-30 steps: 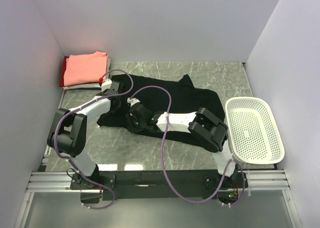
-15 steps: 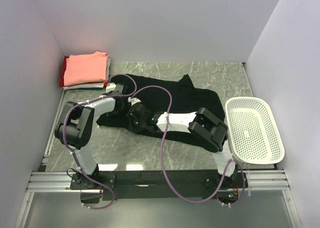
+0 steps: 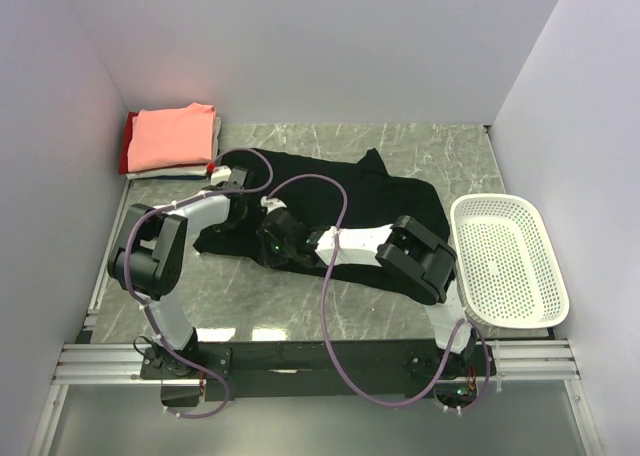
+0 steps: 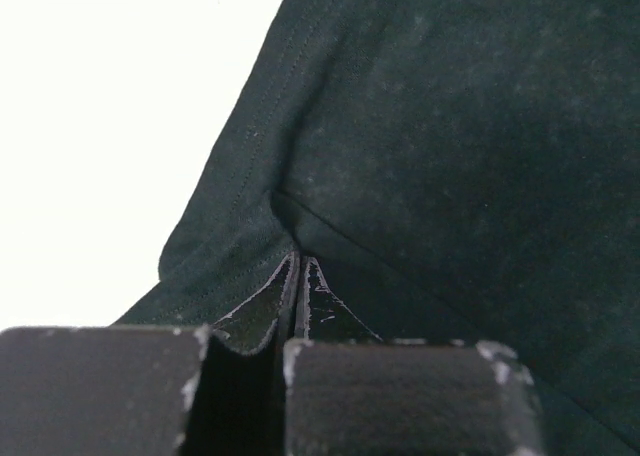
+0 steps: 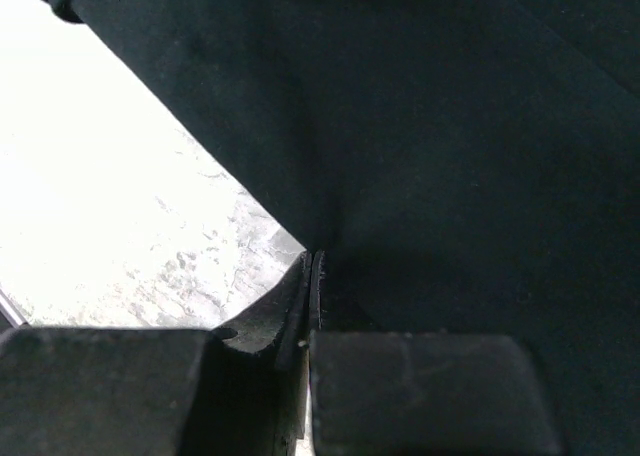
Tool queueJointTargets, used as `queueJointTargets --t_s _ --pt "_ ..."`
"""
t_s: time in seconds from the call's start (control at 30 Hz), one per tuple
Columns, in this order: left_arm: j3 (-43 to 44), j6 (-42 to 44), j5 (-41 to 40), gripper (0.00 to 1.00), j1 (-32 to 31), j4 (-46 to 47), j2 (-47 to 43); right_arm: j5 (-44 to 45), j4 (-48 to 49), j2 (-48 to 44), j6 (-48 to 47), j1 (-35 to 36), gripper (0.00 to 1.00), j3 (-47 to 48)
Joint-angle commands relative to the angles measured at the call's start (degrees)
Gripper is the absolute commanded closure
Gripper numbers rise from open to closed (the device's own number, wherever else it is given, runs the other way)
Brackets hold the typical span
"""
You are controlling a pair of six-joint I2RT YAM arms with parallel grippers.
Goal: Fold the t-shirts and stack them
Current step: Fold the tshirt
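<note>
Between shirt stack (image 3: 170, 139) and basket (image 3: 508, 261), left tool (image 4: 298, 276) and right tool (image 5: 312, 276) pinch black t-shirt (image 3: 385, 201)

I've got the big black t-shirt (image 3: 390, 201) lying unfolded and rumpled across ctr of the top view, stretched approx 10 to 4 o'clock. Far corner at 10 o'clock: folded stack, salmon-pink t-shirt (image 3: 172, 136) flat on top, white t-shirt (image 3: 216, 126) and red t-shirt (image 3: 126, 148) edges showing beneath.

Wrist views blown white beside the black t-shirt (image 4: 450, 126).
</note>
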Motion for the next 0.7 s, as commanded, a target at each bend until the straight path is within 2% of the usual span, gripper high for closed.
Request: queueJointTargets --t_s 0.0,0.27,0.67 --pt "0.5 0.3 -1.6 0.99 -0.1 -0.9 -3.9 1.2 2.0 -4.1 1.4 -0.9 1.00 -1.5" --pt "1.8 0.8 -1.2 0.99 0.4 -2.2 -6.9 1.4 3.3 -8.0 4.4 -3.4 1.00 -4.8" --pt "4.9 1.3 3.7 0.99 2.1 -0.6 -10.2 0.6 3.5 -12.4 6.6 -9.8 1.00 -9.0"
